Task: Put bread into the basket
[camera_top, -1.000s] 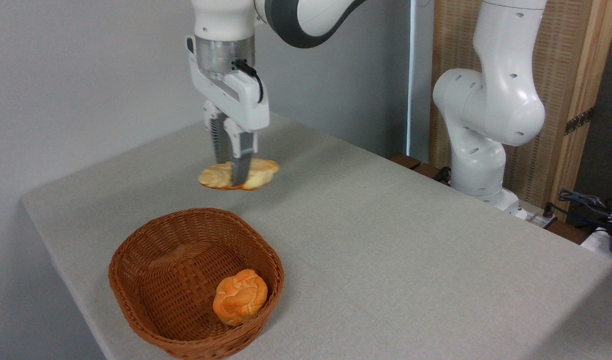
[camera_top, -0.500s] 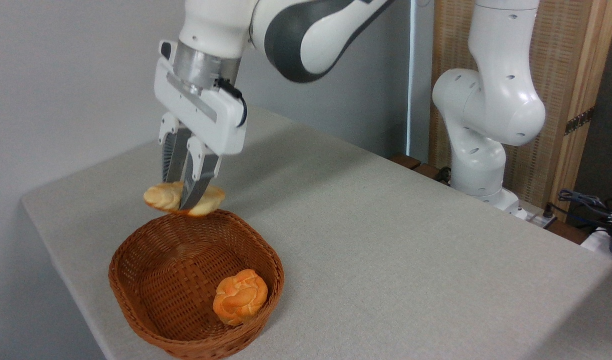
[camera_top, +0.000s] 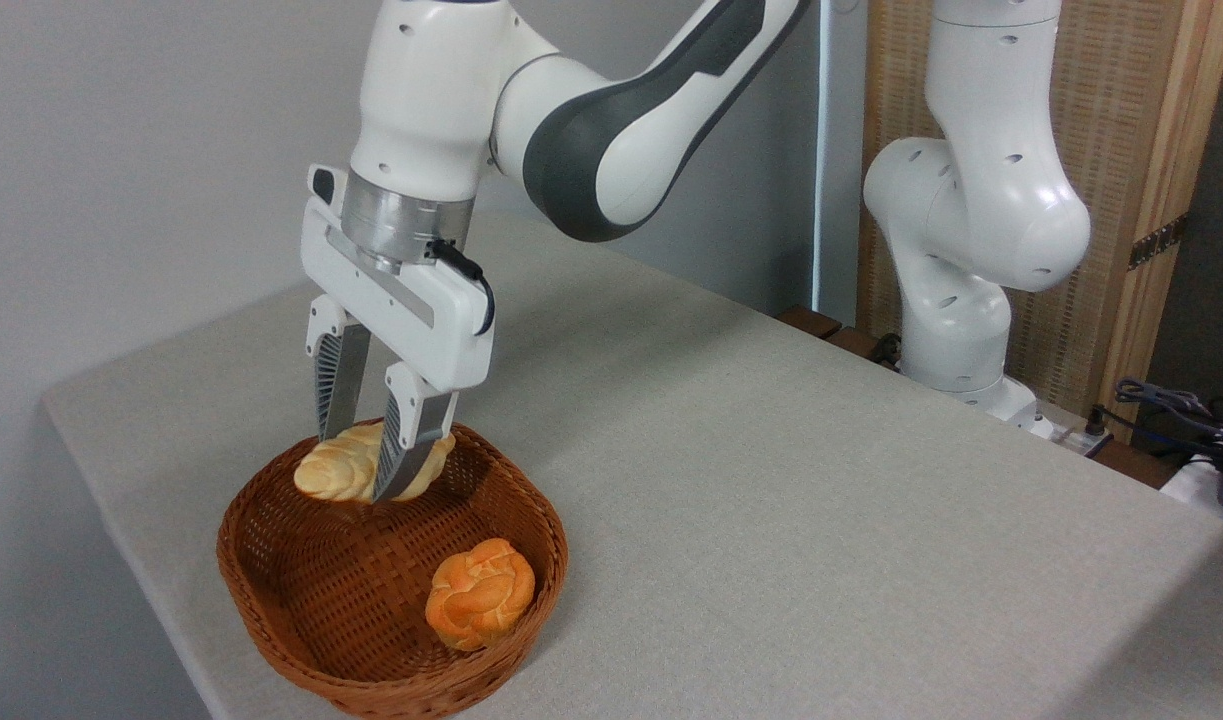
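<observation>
The jaws release the bread (camera_top: 343,468) above the basket's (camera_top: 271,640) far rim; a bun (camera_top: 479,592) sits near-right inside, its left side open

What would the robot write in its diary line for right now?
gripper: opening around bread | bread: over basket back end, being released | bun: in basket

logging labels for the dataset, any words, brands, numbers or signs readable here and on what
None can be read in this view.
The arm and tool show no legible marking.
The basket, the bread, the bun and the table carry no text.
The gear at the right edge is too small to tell.
</observation>
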{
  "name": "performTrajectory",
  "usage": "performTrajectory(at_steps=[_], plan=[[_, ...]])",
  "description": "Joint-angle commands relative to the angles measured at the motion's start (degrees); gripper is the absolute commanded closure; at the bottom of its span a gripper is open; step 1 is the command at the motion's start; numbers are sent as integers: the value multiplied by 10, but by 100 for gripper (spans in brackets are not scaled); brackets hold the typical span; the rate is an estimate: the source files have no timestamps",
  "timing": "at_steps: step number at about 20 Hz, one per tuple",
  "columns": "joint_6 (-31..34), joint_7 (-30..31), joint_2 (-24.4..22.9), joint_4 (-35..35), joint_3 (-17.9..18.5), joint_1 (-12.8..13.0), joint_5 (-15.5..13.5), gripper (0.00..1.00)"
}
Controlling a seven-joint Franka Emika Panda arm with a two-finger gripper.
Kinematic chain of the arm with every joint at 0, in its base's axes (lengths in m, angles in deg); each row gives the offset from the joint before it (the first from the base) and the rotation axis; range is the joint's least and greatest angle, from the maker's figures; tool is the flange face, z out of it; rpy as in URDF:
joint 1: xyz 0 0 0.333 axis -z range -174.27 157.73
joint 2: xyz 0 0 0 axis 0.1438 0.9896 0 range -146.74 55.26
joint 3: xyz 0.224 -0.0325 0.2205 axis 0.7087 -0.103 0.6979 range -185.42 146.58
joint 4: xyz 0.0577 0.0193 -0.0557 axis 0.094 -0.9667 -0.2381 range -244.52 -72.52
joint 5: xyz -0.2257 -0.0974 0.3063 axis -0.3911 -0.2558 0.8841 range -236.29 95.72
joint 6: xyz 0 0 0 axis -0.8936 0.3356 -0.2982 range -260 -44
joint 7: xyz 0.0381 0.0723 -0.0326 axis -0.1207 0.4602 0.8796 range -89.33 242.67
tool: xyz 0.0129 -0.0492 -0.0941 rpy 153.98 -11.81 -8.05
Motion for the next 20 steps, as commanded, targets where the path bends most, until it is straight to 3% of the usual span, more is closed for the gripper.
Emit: performTrajectory(at_steps=[1,15,20], plan=[[-9,-2,17,8,6,4,-11,0],[-25,-1,24,29,11,4,-8,0],[-14,18,-3,29,9,4,-7,0]])
